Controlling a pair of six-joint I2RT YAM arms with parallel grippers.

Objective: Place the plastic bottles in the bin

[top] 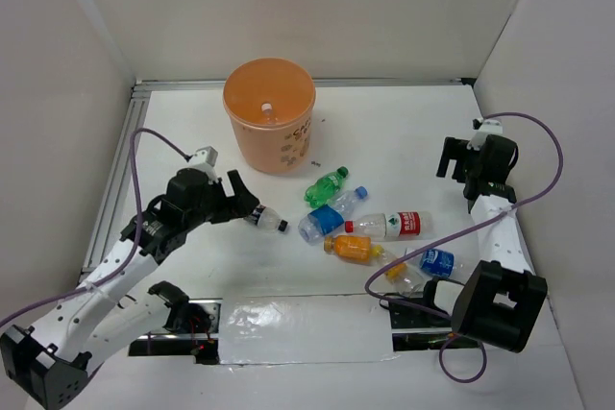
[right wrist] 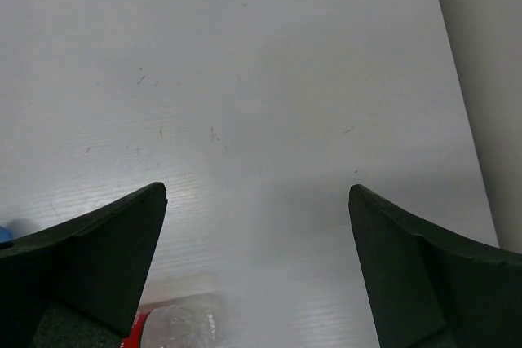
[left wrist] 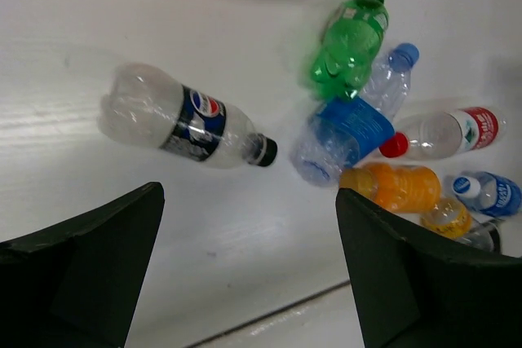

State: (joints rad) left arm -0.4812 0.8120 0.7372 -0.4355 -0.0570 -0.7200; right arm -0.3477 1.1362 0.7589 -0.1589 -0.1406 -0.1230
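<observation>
Left pincer (left wrist: 249, 193): fingers spread wide, nothing held; black-capped bottle (left wrist: 183, 128) laid on its side on the table (left wrist: 98, 193) just beyond, untouched; green bottle (left wrist: 351, 38), orange bottle (left wrist: 391, 187) and clear bottles (left wrist: 383, 87) clustered further right; bin (top: 270, 117) stood upright beyond. Right pincer (right wrist: 257, 193): likewise spread, empty, held at the table's right side, apart from the cluster.

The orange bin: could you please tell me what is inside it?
The bin has a clear bottle in it: its top with a whitish cap shows, and nothing covers the opening.
</observation>
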